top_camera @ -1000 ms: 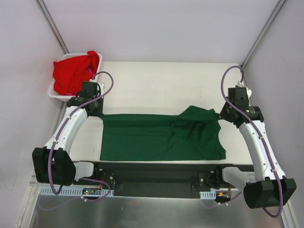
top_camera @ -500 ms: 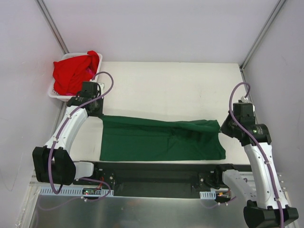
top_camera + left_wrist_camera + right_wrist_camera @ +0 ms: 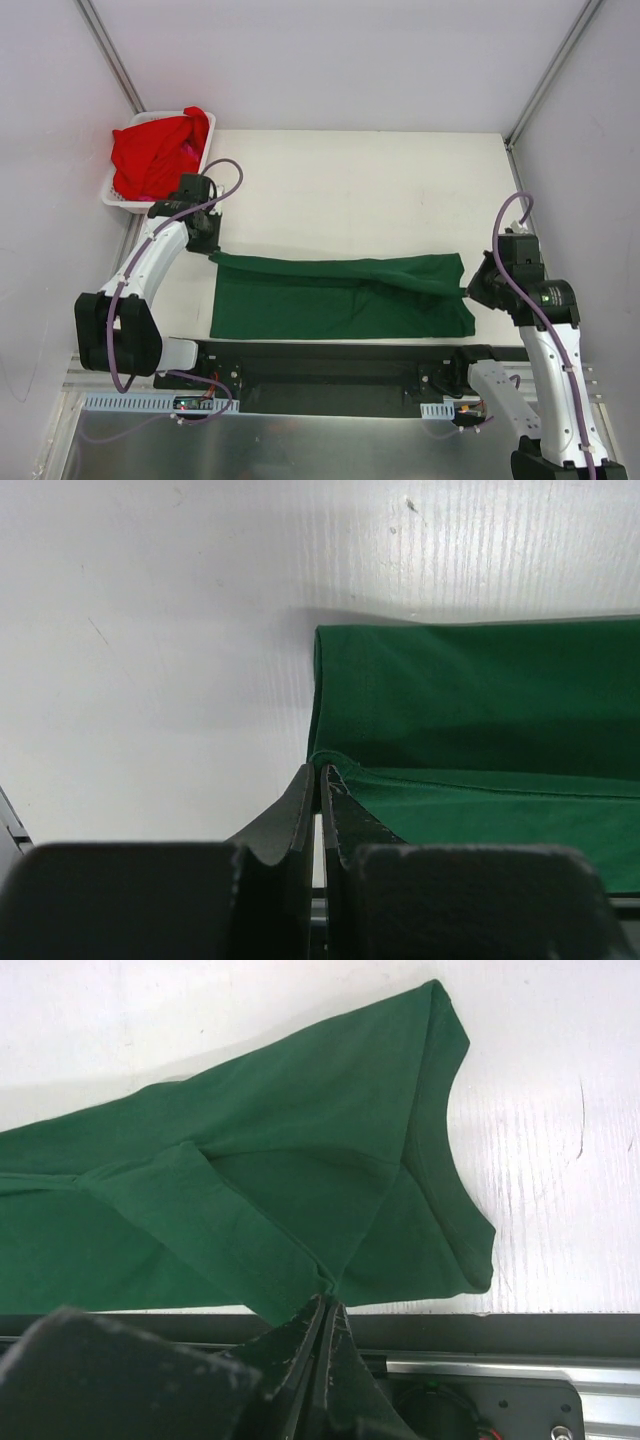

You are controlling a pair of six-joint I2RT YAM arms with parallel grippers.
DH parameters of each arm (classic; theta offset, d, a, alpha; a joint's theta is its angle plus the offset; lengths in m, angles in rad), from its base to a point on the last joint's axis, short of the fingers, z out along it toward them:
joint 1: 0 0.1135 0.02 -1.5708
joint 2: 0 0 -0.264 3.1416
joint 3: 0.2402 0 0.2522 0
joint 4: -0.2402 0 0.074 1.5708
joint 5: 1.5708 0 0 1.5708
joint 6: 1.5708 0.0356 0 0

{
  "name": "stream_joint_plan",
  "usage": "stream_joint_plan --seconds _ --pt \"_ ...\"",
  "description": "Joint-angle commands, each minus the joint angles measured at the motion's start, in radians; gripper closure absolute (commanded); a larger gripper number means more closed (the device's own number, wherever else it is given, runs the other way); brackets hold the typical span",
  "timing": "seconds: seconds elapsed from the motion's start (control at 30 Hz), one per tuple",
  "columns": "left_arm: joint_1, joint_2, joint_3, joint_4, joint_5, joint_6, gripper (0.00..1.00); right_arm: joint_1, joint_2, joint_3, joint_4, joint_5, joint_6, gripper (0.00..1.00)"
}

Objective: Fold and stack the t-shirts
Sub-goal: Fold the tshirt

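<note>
The green shirt [image 3: 340,300] is laid as a long folded band along the near edge of the worktop [image 3: 350,190]. Its far left corner is pinched in the clenched left gripper [image 3: 320,780]. A fold at its right end is clamped by the right gripper [image 3: 328,1305]. The red shirt [image 3: 150,150] is heaped in the basket [image 3: 108,195] at the far left.

The left arm [image 3: 150,262] and right arm [image 3: 548,345] have white shells, black joints and looping purple cables [image 3: 498,228]; the fingers [image 3: 292,820] are dark and tapered.

White basket [image 3: 113,197] at far-left corner of table [image 3: 350,190].
</note>
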State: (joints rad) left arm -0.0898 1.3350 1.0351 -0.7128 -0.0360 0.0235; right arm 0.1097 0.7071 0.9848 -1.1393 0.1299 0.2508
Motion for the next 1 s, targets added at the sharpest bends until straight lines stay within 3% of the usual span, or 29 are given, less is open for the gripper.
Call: stream_joint_plan --seconds 0.0,0.47,0.97 --pt "0.013 -0.019 0.016 -0.060 -0.021 0.003 1.00 -0.007 -0.024 0.014 -0.065 0.036 0.001 0.99" --pt "-0.031 0.010 0.016 -0.221 -0.085 -0.054 1.00 -0.007 -0.055 0.023 -0.099 0.056 -0.018 0.99" --pt "-0.065 -0.186 -0.001 -0.231 0.091 -0.146 1.00 -0.008 -0.126 -0.041 -0.108 -0.004 -0.007 0.99"
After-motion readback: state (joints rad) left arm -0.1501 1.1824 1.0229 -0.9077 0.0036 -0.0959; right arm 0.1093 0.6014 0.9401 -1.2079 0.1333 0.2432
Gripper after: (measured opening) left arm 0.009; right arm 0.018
